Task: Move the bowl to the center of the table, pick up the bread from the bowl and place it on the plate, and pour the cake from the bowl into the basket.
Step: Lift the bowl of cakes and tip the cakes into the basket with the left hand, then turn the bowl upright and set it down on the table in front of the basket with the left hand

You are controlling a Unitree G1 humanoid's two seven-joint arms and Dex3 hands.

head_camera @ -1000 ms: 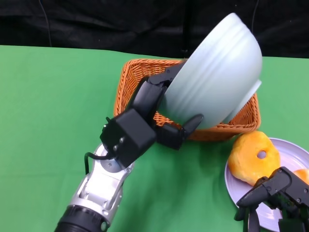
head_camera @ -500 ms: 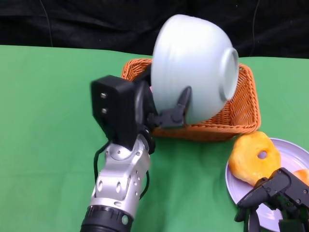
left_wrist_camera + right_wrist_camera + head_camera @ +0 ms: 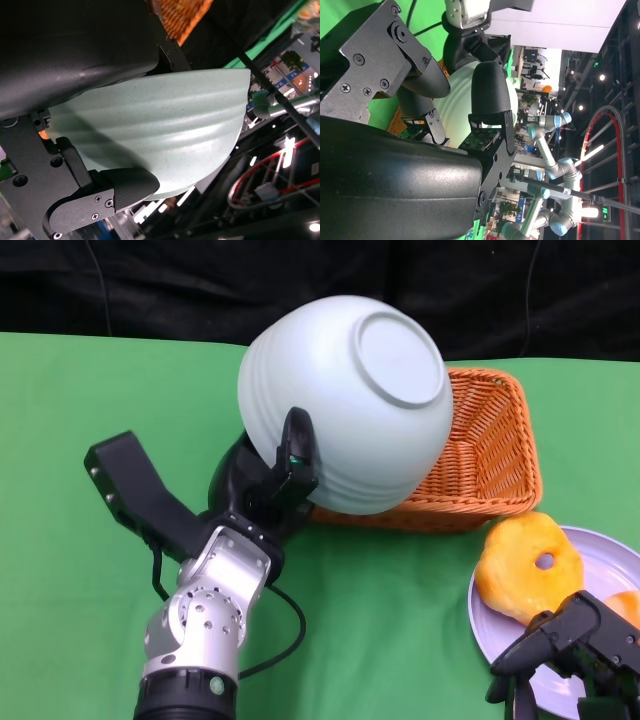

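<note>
My left hand (image 3: 268,483) grips the pale green bowl (image 3: 345,403) and holds it turned over above the left half of the orange wicker basket (image 3: 485,452), with the bowl's base facing up. The left wrist view shows the ribbed bowl wall (image 3: 160,140) clamped between the fingers (image 3: 107,192). The cake is hidden. A golden ring-shaped bread (image 3: 525,553) lies on the lilac plate (image 3: 600,560) at the lower right. My right hand (image 3: 572,650) hovers by the plate's near edge, its fingers apart and holding nothing. The bowl (image 3: 462,117) is visible past that hand in the right wrist view.
The green table (image 3: 90,410) stretches to the left and front of the basket. A black backdrop closes off the far edge. A second orange piece (image 3: 627,602) sits at the plate's right edge.
My left wrist has rolled further, turning the bowl from a steep tilt to fully upside down over the basket, and the bowl has shifted left. The right hand and bread stayed put.
</note>
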